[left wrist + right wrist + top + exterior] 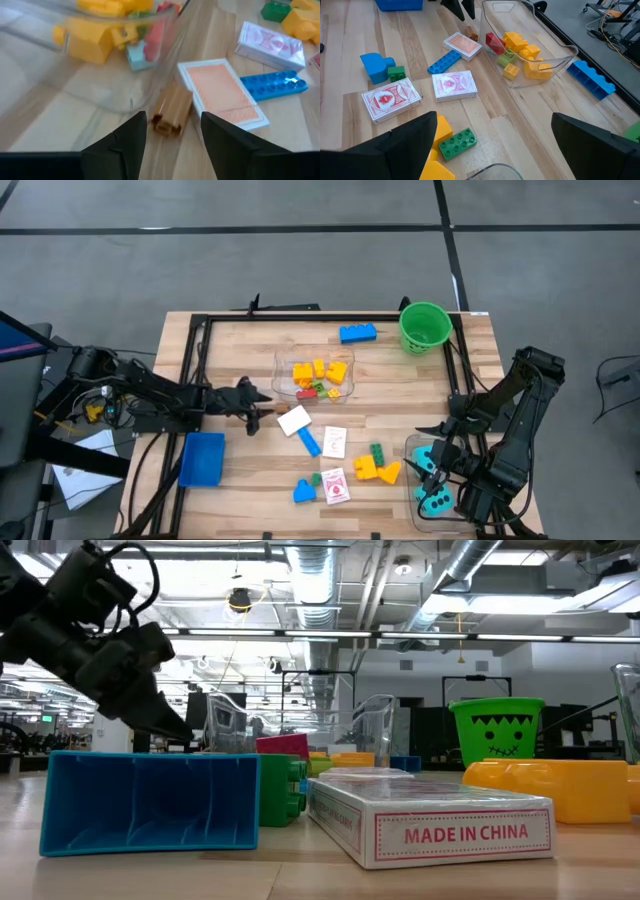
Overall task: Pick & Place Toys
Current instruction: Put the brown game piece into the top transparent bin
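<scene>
My left gripper (173, 122) is open, low over the table just left of the middle clear tub (315, 375), which holds yellow, red and green bricks. A small brown brick (170, 112) lies flat on the wood between and just ahead of its fingertips, with a gap on each side. Beside it lie a white card (222, 90) box and a long blue brick (274, 84). My right gripper (430, 470) hangs wide open above the near-right clear tub (440, 525), where teal dice (436, 500) lie.
A blue tray (202, 458) lies near the left arm. Two card boxes (334, 441) (335, 485), a blue brick (304, 490), a green brick (376, 453) and yellow bricks (380, 471) lie on the near half. A blue brick (357, 333) and green bucket (424, 327) stand far.
</scene>
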Robot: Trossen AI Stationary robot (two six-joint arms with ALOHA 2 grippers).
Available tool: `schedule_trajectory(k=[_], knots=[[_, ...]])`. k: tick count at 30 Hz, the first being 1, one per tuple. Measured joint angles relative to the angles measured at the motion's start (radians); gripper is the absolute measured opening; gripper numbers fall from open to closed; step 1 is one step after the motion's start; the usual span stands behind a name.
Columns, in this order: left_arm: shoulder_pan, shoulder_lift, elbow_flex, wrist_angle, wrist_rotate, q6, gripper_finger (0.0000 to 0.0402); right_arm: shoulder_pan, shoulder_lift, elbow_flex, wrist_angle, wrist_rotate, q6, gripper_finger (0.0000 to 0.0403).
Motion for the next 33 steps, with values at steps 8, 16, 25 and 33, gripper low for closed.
schedule_trajectory(k=[8, 16, 25, 33], knots=[[0.0, 0.048, -0.013, 0.101, -0.016, -0.013, 0.02, 0.0, 0.0, 0.0, 0.0, 0.0, -0.001, 0.0384], [0.0, 0.261, -0.009, 0.273, -0.036, -0.018, 0.0188, 0.0, 0.0, 0.0, 0.0, 0.0, -0.004, 0.0384], [0.0, 0.44, 0.055, 0.327, -0.011, -0.012, 0.0192, 0.0, 0.0, 0.0, 0.0, 0.0, -0.007, 0.0384], [0.001, 0.501, 0.088, 0.339, 0.001, -0.013, 0.017, 0.0, 0.0, 0.0, 0.003, -0.007, -0.007, 0.0384]])
